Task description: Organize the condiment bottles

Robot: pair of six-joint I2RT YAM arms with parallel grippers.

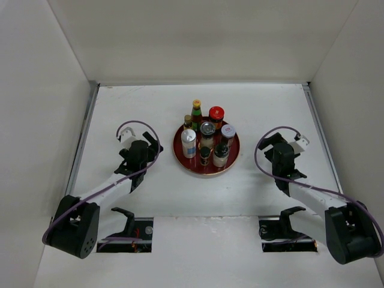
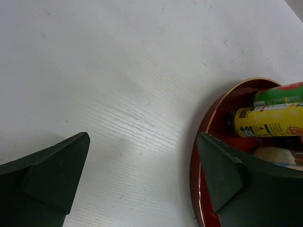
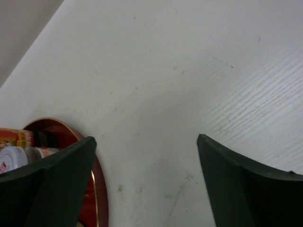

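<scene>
Several condiment bottles stand packed on the round dark-red tray [image 1: 231, 162] at the table's middle. Among them are a yellow-capped green bottle [image 1: 196, 113], a red-capped jar [image 1: 216, 114], a silver-capped jar [image 1: 207, 129], a white bottle with a blue label [image 1: 189, 143], a grey-capped bottle [image 1: 227, 132] and a small black-capped bottle [image 1: 205, 156]. My left gripper [image 1: 150, 144] is open and empty just left of the tray. My right gripper [image 1: 273, 146] is open and empty to the tray's right. The left wrist view shows the tray rim [image 2: 198, 151] and a yellow-labelled bottle [image 2: 267, 121]. The right wrist view shows the tray's edge [image 3: 60, 128].
White walls enclose the table on the left, back and right. Both arm bases sit at the near edge. Bare white tabletop [image 1: 144, 102] lies around the tray.
</scene>
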